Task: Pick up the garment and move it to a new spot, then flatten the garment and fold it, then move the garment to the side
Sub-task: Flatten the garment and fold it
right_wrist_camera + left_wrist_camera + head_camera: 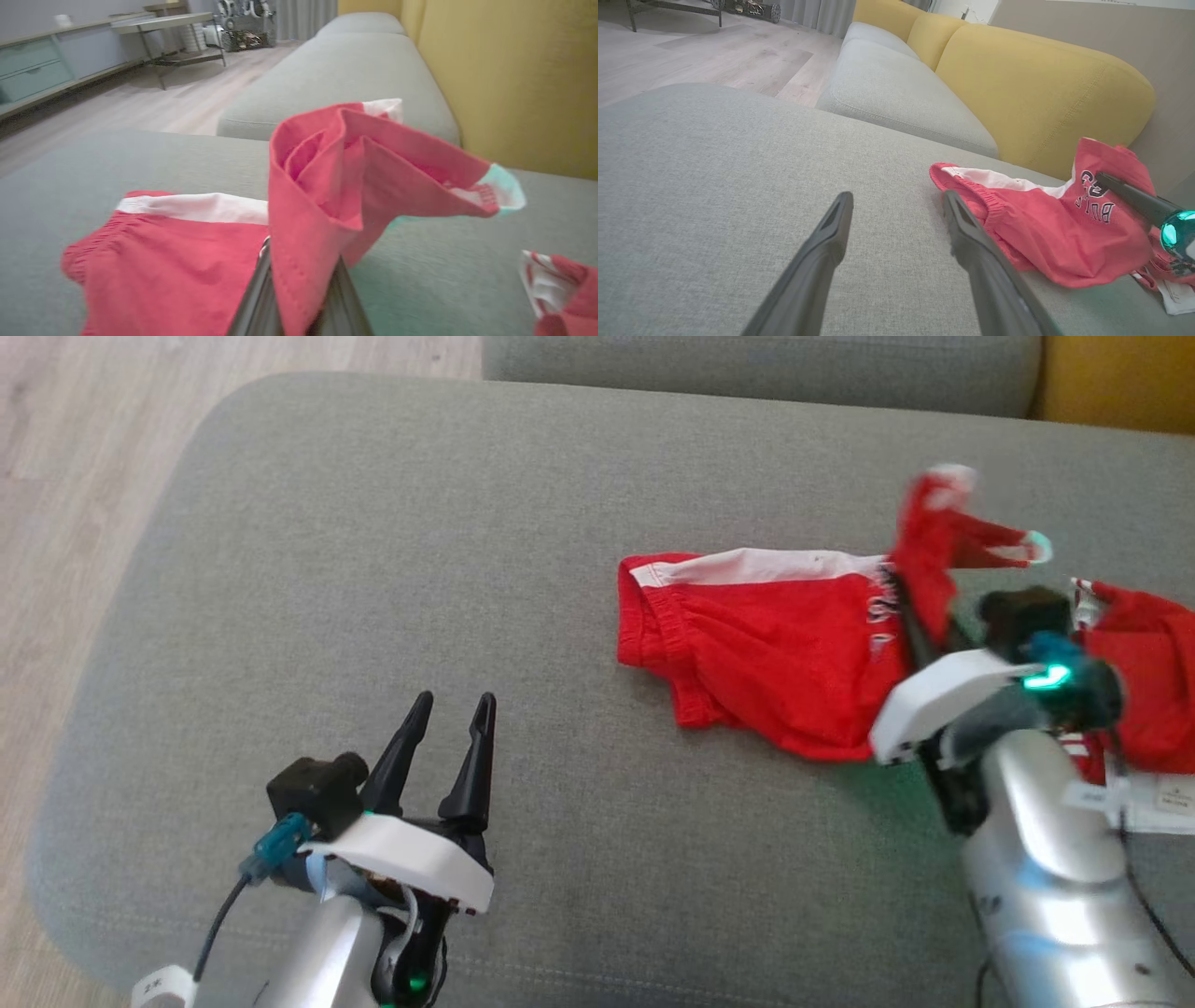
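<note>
The garment (775,644) is a pair of red shorts with a white side stripe and dark lettering, lying right of centre on the grey cushion (392,541). My right gripper (901,590) is shut on its right edge and holds a fold of red cloth raised off the cushion. In the right wrist view the cloth (327,177) stands up between the closed fingers (259,294). My left gripper (455,705) is open and holds nothing, low at the front left, well apart from the shorts. In the left wrist view its fingertips (844,200) point over bare cushion, with the shorts (1045,228) off to the right.
A second red cloth (1153,681) with a white label (1162,793) lies at the cushion's far right. Behind are another grey seat (896,88) and yellow backrests (1041,93). Wood floor (65,476) lies past the cushion's left edge.
</note>
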`<state>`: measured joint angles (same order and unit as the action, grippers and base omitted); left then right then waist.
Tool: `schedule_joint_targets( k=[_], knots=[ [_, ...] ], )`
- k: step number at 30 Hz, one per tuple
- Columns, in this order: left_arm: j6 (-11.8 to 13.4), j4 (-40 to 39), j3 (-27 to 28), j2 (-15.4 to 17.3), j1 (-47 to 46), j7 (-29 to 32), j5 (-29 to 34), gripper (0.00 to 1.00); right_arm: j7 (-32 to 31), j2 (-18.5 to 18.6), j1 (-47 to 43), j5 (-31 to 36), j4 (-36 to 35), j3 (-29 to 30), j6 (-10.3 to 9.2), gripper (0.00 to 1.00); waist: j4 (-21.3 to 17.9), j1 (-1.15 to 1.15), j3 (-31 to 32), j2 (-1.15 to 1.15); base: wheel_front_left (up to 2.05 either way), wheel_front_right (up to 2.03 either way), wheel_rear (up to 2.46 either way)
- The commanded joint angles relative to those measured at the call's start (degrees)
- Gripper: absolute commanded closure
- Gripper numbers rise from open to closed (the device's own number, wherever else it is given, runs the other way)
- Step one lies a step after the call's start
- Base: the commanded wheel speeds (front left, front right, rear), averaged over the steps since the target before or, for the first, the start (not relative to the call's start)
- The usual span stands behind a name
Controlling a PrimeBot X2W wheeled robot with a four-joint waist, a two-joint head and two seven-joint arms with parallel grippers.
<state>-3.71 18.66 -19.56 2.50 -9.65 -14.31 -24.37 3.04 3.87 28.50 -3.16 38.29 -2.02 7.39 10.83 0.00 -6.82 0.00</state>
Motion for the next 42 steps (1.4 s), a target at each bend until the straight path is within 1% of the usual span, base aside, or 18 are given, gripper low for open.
schedule_joint_targets(
  k=[1,5,10,16,23,24,25,26,32,42],
  knots=[
    [0.1,-1.6,1.8,0.4,-1.4,-0.7,0.2,0.0,0.6,-1.0,0.7,-0.3,-3.2,-3.0,0.1,1.0,0.3,0.0,0.3,0.0,0.0,0.0,0.0],
    [0.2,-1.5,1.6,0.4,-1.3,-0.7,0.1,0.0,0.2,-1.0,-0.2,-1.9,-6.2,-8.4,0.1,1.0,1.2,0.0,0.5,0.0,0.0,0.0,0.0],
    [0.3,-1.5,1.3,0.4,-1.3,-0.7,-0.1,0.0,-1.5,-1.0,-0.3,-2.7,-6.9,-14.3,0.1,1.0,2.6,0.0,0.3,0.0,0.0,0.0,0.0],
    [0.4,-1.5,1.0,0.4,-1.3,-0.7,-0.5,0.0,-2.8,-1.0,0.7,-2.9,-4.5,-19.2,0.1,1.0,4.2,0.0,-0.4,0.0,0.0,0.0,0.0],
    [0.5,-1.6,0.5,0.4,-1.6,-0.7,-1.3,0.0,-2.2,-1.0,2.8,-2.9,-0.2,-22.2,0.1,1.0,5.6,0.0,-1.4,0.0,0.0,0.0,0.0],
    [0.6,-1.5,0.4,0.4,-1.6,-0.7,-1.3,0.0,-1.7,-1.0,3.2,-2.4,0.4,-22.4,0.1,0.85,5.8,0.0,-1.5,0.0,0.0,0.0,0.0],
    [0.6,-1.5,0.4,0.4,-1.6,-0.7,-1.4,0.0,-1.1,-1.0,3.6,-2.0,0.8,-22.5,0.1,0.27,5.9,0.0,-1.6,0.0,0.0,0.0,0.0],
    [0.6,-1.5,0.3,0.4,-1.6,-0.7,-1.5,0.0,-0.7,-1.0,3.9,-1.9,1.2,-22.6,0.1,0.0,6.1,0.0,-1.8,0.0,0.0,0.0,0.0],
    [0.7,-1.4,-0.2,0.4,-2.0,-0.7,-2.0,0.0,1.4,-1.0,5.5,-2.3,1.7,-24.2,0.1,0.0,6.7,0.0,-2.6,0.0,0.0,0.0,0.0],
    [0.8,-1.4,-0.2,0.4,-2.6,-0.7,-2.4,0.0,-1.3,-1.0,6.9,-6.3,3.7,-31.3,0.1,0.0,6.8,0.0,-3.5,0.0,0.0,0.0,0.0]
  ],
)
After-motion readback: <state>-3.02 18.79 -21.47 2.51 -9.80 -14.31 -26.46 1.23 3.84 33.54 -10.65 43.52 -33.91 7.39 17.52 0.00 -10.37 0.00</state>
